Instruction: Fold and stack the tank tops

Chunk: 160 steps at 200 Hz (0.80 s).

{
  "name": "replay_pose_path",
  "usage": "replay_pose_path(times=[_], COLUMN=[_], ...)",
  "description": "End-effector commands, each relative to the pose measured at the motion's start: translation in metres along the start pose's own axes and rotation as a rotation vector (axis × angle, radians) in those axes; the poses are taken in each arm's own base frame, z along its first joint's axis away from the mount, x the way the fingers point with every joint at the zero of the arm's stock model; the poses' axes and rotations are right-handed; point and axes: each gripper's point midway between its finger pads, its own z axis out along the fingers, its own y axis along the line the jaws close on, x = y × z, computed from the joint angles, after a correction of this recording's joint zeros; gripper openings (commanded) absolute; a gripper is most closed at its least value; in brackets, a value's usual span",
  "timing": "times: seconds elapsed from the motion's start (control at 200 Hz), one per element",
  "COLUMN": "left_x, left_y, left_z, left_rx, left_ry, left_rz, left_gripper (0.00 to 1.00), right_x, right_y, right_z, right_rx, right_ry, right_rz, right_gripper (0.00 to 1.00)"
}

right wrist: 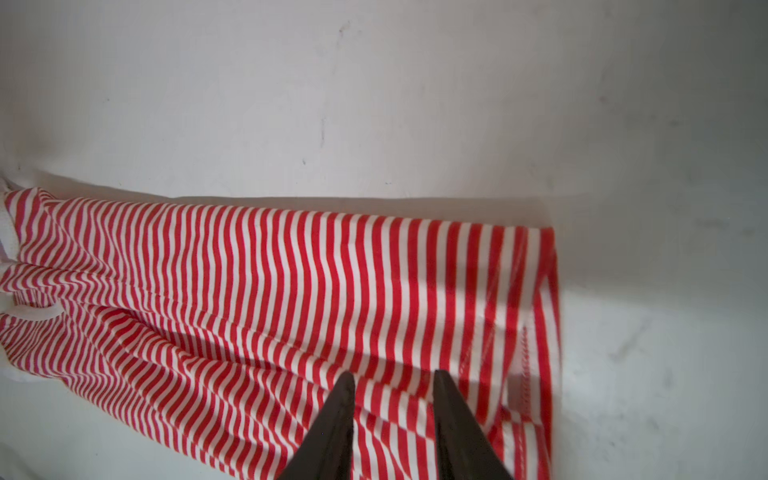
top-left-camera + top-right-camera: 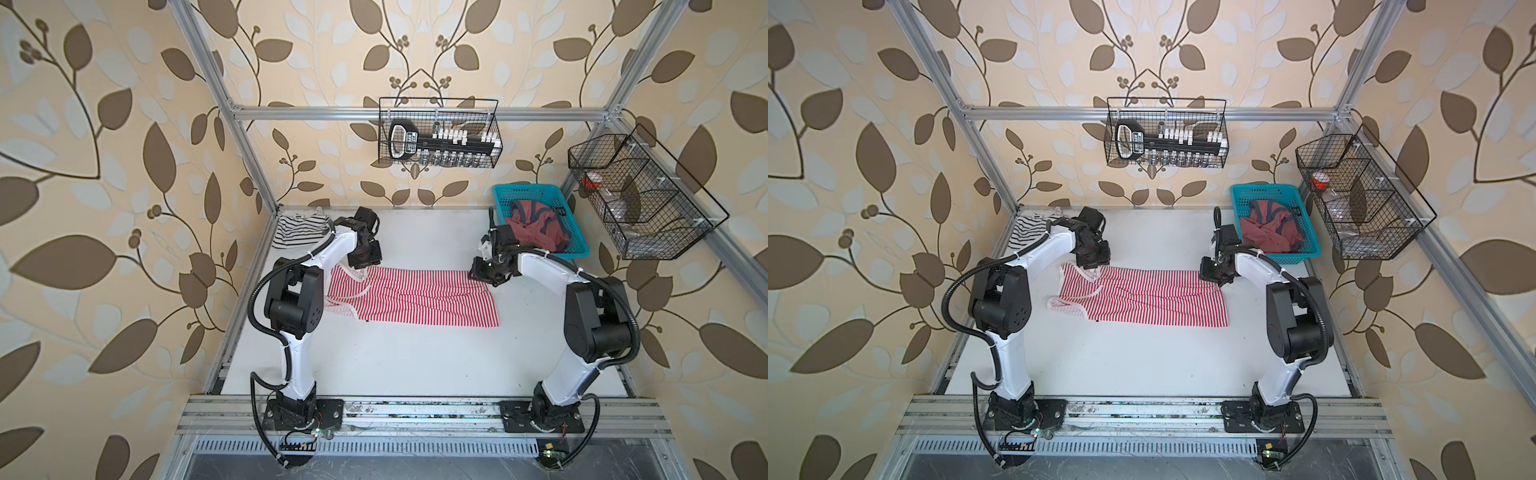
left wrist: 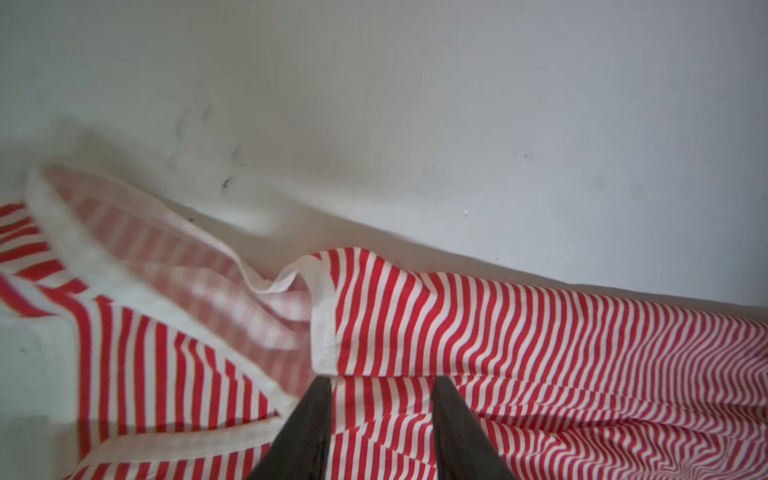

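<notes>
**Near half:** white worktop (image 2: 395,365), nothing lying on it.

**Middle:** the red-striped tank top (image 2: 415,299) lies as a long band parallel to the near edge, straps toward the left edge and hem toward the right. It appears folded once lengthwise, so the crosswise folds are not yet made.

**Grippers:** the left gripper (image 3: 382,380) is above the strap end and the right gripper (image 1: 395,375) above the hem end, both along the band's far edge. In each wrist view the fingers stand apart over flat cloth, with nothing pinched.

**Far left corner:** the black-striped tank top (image 2: 299,230) lies in a compact heap; whether it is neatly folded cannot be told. It is well apart from the red one, so stacking is not done.

**Far right corner:** a teal plastic basket (image 2: 525,194) holds a crumpled maroon garment (image 2: 536,226).

**On the frame beyond:** a wire basket (image 2: 496,137) holds a black-handled tool and small vials. To the right, a compartmented wire basket (image 2: 648,245) has a red-capped item in one compartment; its other contents are unclear
</notes>
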Motion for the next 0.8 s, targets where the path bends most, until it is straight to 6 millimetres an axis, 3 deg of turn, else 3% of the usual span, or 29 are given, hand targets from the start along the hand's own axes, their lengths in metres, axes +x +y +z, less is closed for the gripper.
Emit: replay_pose_path(times=[0.0,0.215,0.235,0.445,0.795], left_x=[0.011,0.022,0.023,0.03,0.045], left_y=[-0.003,0.0,0.001,-0.005,0.003], left_z=[0.013,0.019,0.018,0.012,0.004], left_rx=[0.018,0.022,0.02,0.072,0.071], left_ry=[0.068,0.097,0.095,0.105,0.108], left_rz=[-0.011,-0.016,-0.015,-0.014,-0.024], left_gripper=[0.4,0.34,0.34,0.32,0.29], right_x=[-0.01,0.003,0.012,0.039,0.056], right_y=[0.019,0.027,0.023,0.016,0.01], right_z=[0.009,0.021,0.024,0.029,0.023], right_rx=[-0.076,-0.115,-0.109,-0.114,-0.114], right_ry=[0.008,0.051,0.071,0.112,0.113], right_rz=[-0.003,-0.014,-0.008,0.006,0.021], right_gripper=[0.33,0.27,0.27,0.18,0.15])
